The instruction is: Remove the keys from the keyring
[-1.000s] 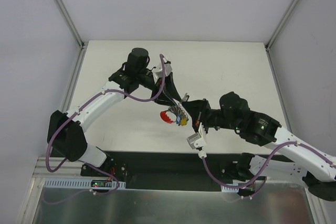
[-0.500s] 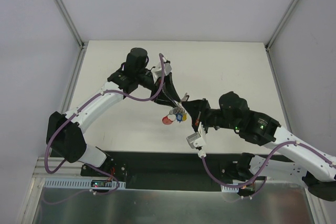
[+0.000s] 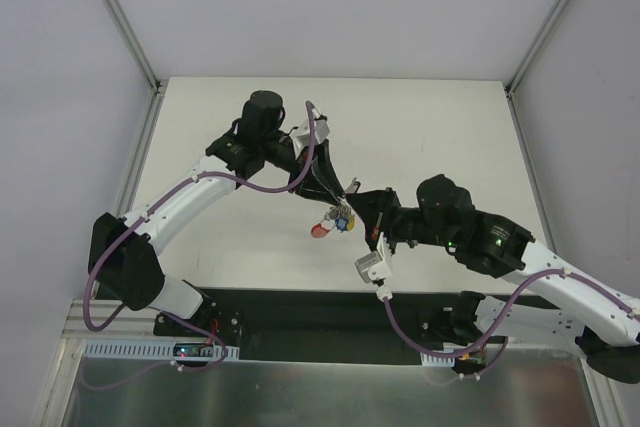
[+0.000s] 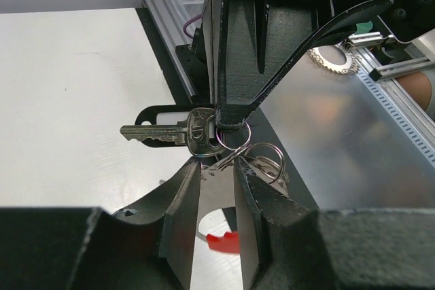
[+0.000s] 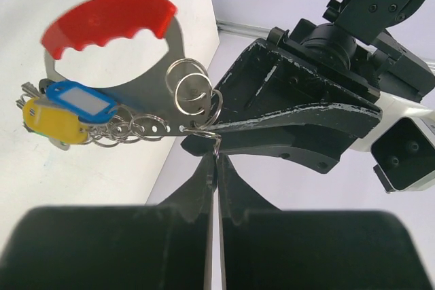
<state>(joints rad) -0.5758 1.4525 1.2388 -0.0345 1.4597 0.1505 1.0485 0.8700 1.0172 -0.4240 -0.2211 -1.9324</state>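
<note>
Your right tool (image 5: pixel 214 147) is pinched tight on the keyring (image 5: pixel 201 131), prob so the keys (image 4: pixel 163 132) hang steady in the air over the middle of the table (image 3: pixel 420 127). The left tool (image 4: pixel 217 168) has its jaws slightly apart either side of the ring, can't tell if they're gripping it tbh.

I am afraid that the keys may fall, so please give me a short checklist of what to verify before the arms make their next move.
1. Right gripper shut on the keyring: ok.
2. Left gripper has a firm hold: cannot tell; its jaws stand a little apart with metal between them.
3. A key freed from the keyring: not ok; the silver key is threaded on it.
4. Blue tag and yellow tag clear of both grippers: ok.
5. Grippers apart from each other: cannot tell; their tips are very close.
</note>
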